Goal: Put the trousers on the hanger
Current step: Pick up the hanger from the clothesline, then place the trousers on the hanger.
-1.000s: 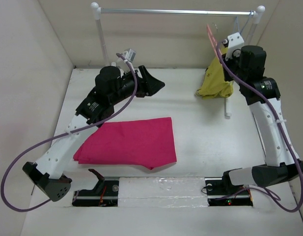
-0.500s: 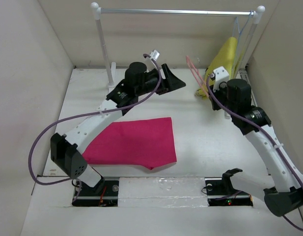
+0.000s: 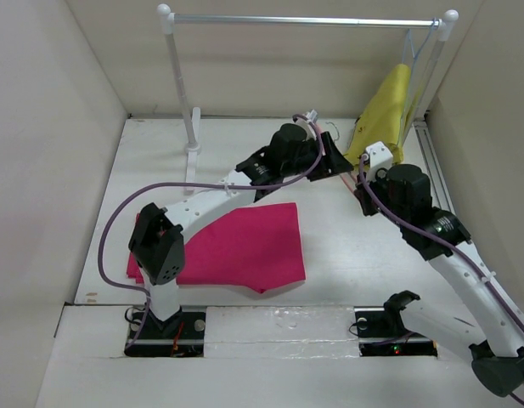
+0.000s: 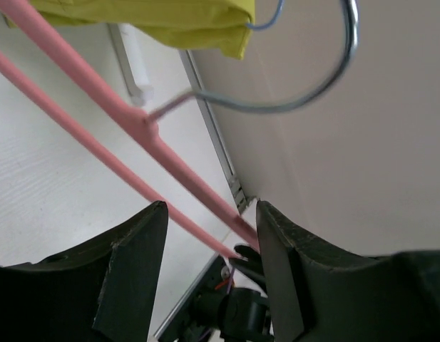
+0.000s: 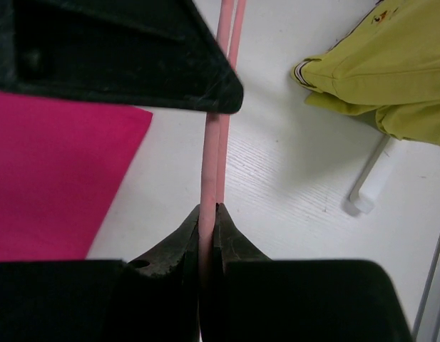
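I see right gripper (image 5: 208,217) pinched tight on hanger (image 5: 224,85) bar. Left gripper (image 4: 212,211) spread wide, hanger's two pink bars passing between fingers; contact unclear. Trousers (image 3: 236,246) folded flat on table (image 3: 355,246), 7 o'clock of both grippers. Yellow garment (image 3: 385,106) hangs at 1 o'clock.

Trousers (image 3: 236,246), near left: plain magenta-pink, no pattern.
Hanger (image 4: 98,92): salmon-pink bars, silver-grey metal hook.
Garment (image 3: 385,106), far right: plain mustard yellow, with a thin pale blue wire at its edge.
Rail (image 3: 304,20), far side: silver bar on white posts.
Table (image 3: 355,238): white, faint grain.
My left claw (image 4: 210,206) and right claw (image 5: 207,210): black fingers.
My arms (image 3: 465,263): white links, black joints, purple cables (image 3: 104,246).
Walls (image 3: 58,127): pale beige.
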Available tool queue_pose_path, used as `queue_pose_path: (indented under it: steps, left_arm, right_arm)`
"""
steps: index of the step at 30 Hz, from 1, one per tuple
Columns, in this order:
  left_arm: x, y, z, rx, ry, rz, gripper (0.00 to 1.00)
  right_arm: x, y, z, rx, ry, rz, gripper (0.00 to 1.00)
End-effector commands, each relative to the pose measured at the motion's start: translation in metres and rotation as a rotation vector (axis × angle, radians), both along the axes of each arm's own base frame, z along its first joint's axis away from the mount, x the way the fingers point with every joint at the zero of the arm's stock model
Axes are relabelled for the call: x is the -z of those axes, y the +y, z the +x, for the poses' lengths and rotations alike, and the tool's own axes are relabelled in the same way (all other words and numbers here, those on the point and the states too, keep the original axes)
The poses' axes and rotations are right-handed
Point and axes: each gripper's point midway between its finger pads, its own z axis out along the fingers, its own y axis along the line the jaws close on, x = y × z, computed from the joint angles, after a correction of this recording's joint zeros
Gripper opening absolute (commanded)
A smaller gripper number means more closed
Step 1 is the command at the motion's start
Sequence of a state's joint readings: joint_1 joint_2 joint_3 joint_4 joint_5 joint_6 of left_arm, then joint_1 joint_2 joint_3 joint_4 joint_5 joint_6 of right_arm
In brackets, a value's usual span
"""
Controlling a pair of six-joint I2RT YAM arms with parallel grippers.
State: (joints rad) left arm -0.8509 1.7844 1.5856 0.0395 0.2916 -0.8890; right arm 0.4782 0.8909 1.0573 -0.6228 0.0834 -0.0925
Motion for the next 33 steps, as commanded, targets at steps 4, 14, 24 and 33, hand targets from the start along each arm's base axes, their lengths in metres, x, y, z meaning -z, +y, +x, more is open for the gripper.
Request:
queue_pose_path:
  steps: [4,14,24,33]
  left_arm:
    - [-0.033,-0.007,0.009,-0.045,-0.053,-0.061,0.47]
    - [0.01,-0.008,0.003,-0.018,0.018,0.003,0.17]
    - [0.039,0.002,-0.053,0.044,0.084,-0.08,0.0]
    - [0.115,0.02,-0.12,-0.011,0.222,-0.093,0.0]
  right_arm:
    - [-0.008,0.006,-0.004,0.008,-0.039,0.002,0.0]
    - [0.033,0.014,-0.026,0.008,0.044,-0.064,0.0]
    - [0.038,0.021,-0.083,-0.187,0.153,-0.024,0.81]
    - [0.059,0.046,-0.116,-0.364,0.22,0.133,0.24]
